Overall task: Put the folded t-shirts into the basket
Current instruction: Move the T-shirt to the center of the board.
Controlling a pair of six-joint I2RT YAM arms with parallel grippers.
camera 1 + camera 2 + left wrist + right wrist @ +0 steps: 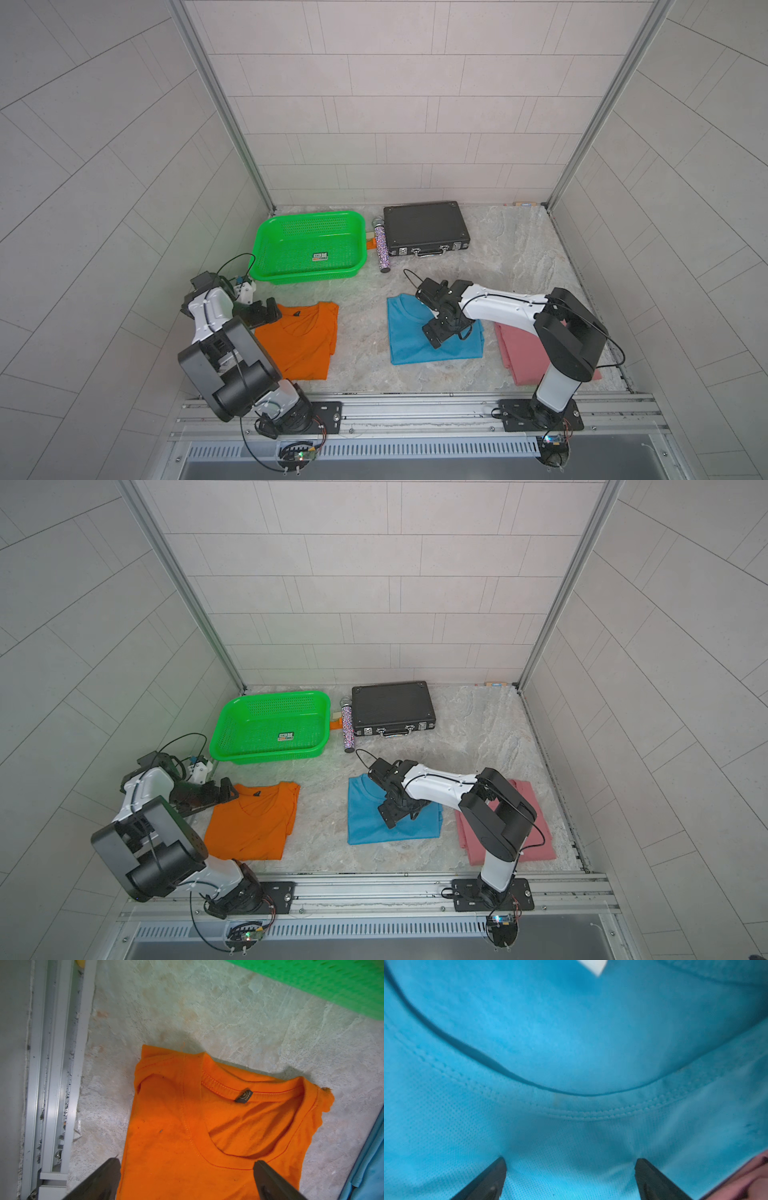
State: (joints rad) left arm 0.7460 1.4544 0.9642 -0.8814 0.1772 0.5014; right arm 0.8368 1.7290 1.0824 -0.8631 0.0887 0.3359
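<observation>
at the left of both top views, close over the collar edge of the orange tee: left gripper, spread wide, clasping nothing, one finger over the cloth and one just off its edge in the left wrist view. flat on the tabletop, that tee, folded, label up. above it in the frame, left of centre: the basket, no shirt inside, only a small sticker on its floor. touching or nearly touching its right wall: a glittery tube, then a black briefcase. right of centre, lower: the blue tee, also flat on the tabletop, with the right gripper pressed low near its neckline, likewise wide apart and holding nothing. just beside, at far right, partly under the right arm: the pink tee. nothing of the task done yet, by the look of it. likely trouble: closing on the top layer alone near a collar, so that the fold opens and trails during the lift; snagging the pink tee along with the blue, given how near they lie; landing a shirt half over the basket rim, since the basket looks barely larger than one fold; nudging the light basket into the tube; crossing both arms toward the basket at once.
</observation>
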